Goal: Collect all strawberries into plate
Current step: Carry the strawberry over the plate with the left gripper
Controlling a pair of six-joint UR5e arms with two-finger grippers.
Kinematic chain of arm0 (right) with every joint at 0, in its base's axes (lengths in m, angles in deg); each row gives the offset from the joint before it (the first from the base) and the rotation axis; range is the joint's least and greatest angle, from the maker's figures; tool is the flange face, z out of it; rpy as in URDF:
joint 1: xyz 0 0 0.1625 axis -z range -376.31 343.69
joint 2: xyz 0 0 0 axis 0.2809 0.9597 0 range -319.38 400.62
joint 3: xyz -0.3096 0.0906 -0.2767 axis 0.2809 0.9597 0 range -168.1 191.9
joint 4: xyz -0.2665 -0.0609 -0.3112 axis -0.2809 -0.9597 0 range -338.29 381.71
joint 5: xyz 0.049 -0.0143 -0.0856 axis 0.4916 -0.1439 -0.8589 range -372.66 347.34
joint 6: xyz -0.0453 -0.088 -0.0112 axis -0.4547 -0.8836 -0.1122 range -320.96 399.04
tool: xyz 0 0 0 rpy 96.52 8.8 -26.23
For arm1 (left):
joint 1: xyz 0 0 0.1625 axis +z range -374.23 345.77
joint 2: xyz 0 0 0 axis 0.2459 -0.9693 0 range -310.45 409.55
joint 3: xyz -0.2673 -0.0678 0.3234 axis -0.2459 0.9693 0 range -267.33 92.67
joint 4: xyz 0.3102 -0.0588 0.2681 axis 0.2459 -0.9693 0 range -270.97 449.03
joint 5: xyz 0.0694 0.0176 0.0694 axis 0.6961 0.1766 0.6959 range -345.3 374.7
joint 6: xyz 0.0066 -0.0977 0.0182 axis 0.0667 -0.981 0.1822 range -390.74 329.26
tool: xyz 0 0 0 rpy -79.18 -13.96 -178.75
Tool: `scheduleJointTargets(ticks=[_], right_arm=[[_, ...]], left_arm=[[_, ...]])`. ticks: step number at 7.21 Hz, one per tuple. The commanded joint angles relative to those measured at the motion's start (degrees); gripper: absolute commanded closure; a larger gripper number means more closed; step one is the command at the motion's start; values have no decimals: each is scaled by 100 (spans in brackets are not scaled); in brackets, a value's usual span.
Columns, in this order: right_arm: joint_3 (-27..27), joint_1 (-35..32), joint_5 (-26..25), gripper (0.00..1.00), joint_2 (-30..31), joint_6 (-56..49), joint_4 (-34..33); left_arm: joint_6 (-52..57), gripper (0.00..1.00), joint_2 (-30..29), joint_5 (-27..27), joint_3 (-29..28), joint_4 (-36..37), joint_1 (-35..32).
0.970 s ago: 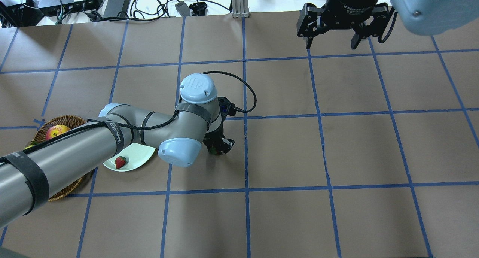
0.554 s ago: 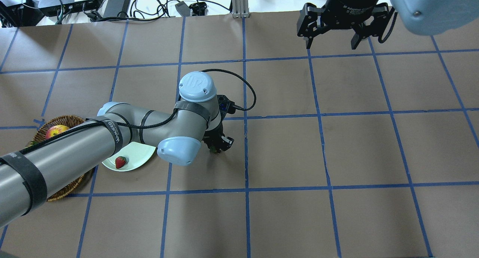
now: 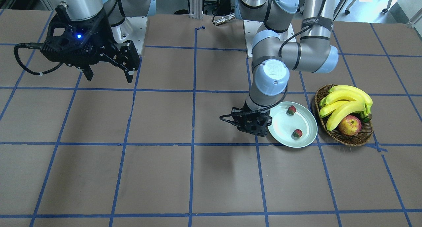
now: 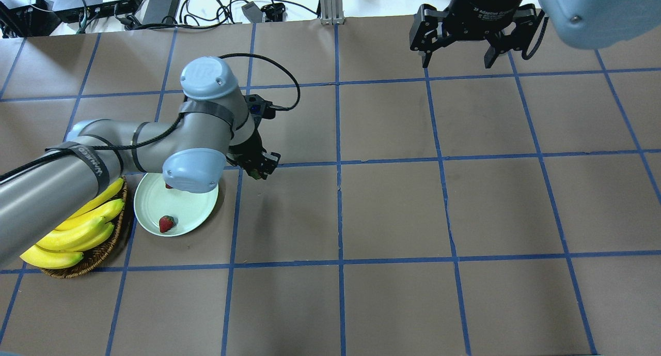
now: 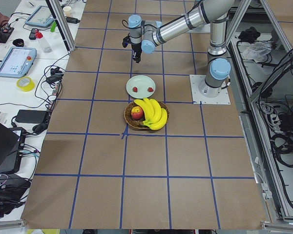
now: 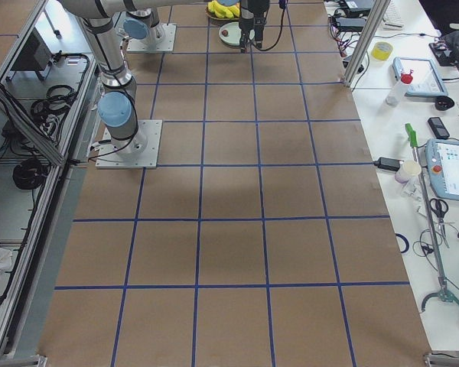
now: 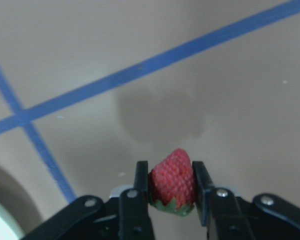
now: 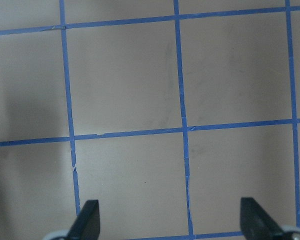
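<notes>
The left gripper (image 7: pixel 171 170) has its jaws drawn narrow on a strawberry (image 7: pixel 172 176), pinched at both flanks with the tip pointing away and the green cap back against the palm. It hangs clear of the brown table (image 7: pixel 230 65), throwing a soft shadow on it.

A second ago this gripper was working low near the middle of the table. It has since swung back towards the robot's left and now hovers just beside the pale green plate (image 3: pixel 280 129), not yet over it. Two other strawberries (image 3: pixel 291 110) already lie in the plate, so this looks like the last one, with only a short carry and a release left.

The right gripper (image 4: pixel 457 62) hangs over the far side with its jaws wide and empty, where it was before.

From overhead, the carried fruit shows only as a green fleck under the fingers, and the left arm's blue elbow cap covers most of one plate berry. From the front, the gripper body hides the held fruit altogether. The basket (image 3: pixel 346 140) of bananas (image 3: pixel 346 101), covered by the arm a moment ago, is now in view; its apple (image 3: pixel 349 125) shows from the front but not from overhead.
</notes>
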Motion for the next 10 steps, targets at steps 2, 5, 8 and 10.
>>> scheduleJointTargets(ticks=[2,5,8,10], right_arm=[[0,-7,10,0,-5,0,0],[0,-7,10,0,4,0,0],[0,-7,19,0,4,0,0],[0,-16,19,0,4,0,0]], left_arm=[[230,100,237,371,-89,-161,882],[626,100,237,390,25,-178,1437],[706,100,115,355,183,-117,1631],[697,100,114,346,359,-108,1798]])
